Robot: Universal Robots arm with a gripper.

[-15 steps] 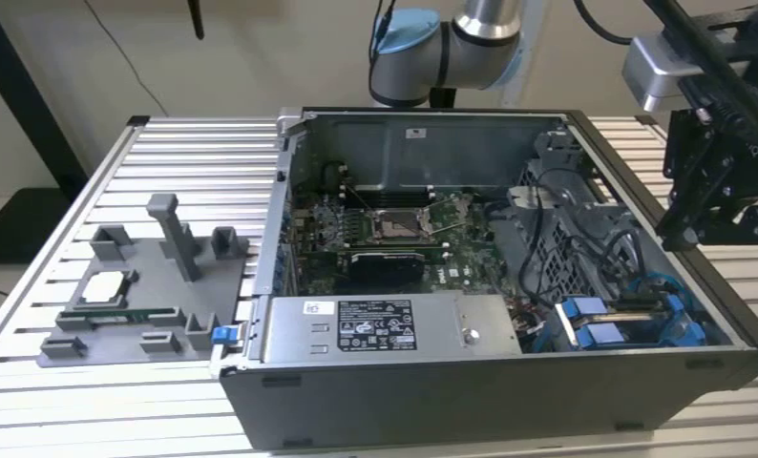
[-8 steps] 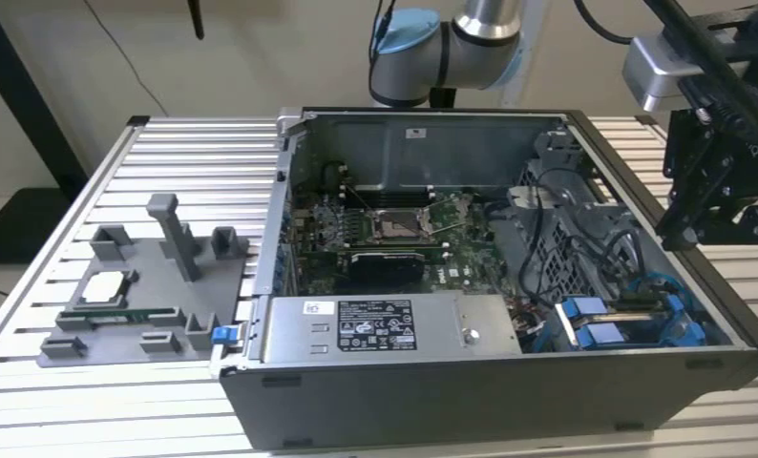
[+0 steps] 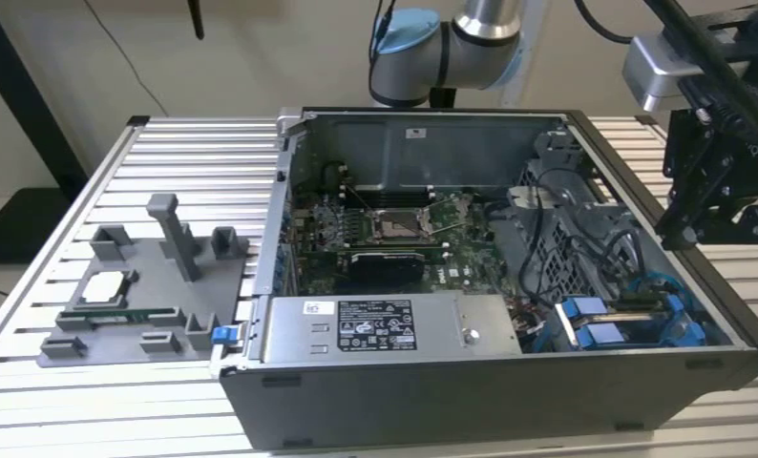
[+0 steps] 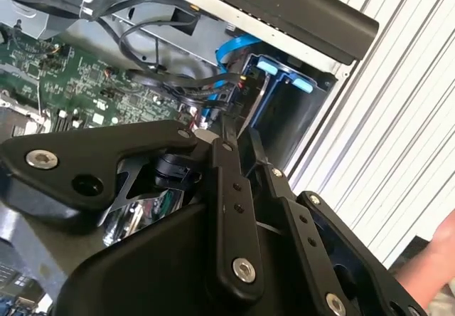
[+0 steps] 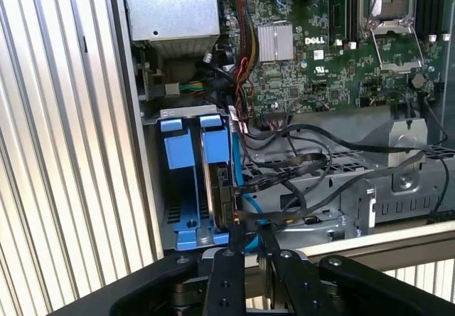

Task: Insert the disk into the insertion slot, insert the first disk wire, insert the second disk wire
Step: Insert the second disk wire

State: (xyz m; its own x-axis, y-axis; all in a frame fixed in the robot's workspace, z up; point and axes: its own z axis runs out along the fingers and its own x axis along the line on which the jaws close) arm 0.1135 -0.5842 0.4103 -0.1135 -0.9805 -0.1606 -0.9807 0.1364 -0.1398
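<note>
Black linkage gripper (image 5: 245,234) fingers together, above blue-framed silver disk (image 5: 222,188) in grey cage's insertion slot (image 5: 188,181) | Risk: loose black cables (image 5: 298,166) snagging.

Robotics lab — slatted bench (image 3: 48,382), opened computer case (image 3: 481,382).

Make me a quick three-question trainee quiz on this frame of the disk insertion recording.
1. True or false: in the exterior view the power-supply box sits to the left of the drive cage.
2. In the exterior view the gripper hangs over: A) the right-hand wall of the case; B) the grey fixture on the table; C) the power-supply box.
3. What colour are the drive cage's front tabs?
Key: 1 true; 2 A; 3 blue.
</note>
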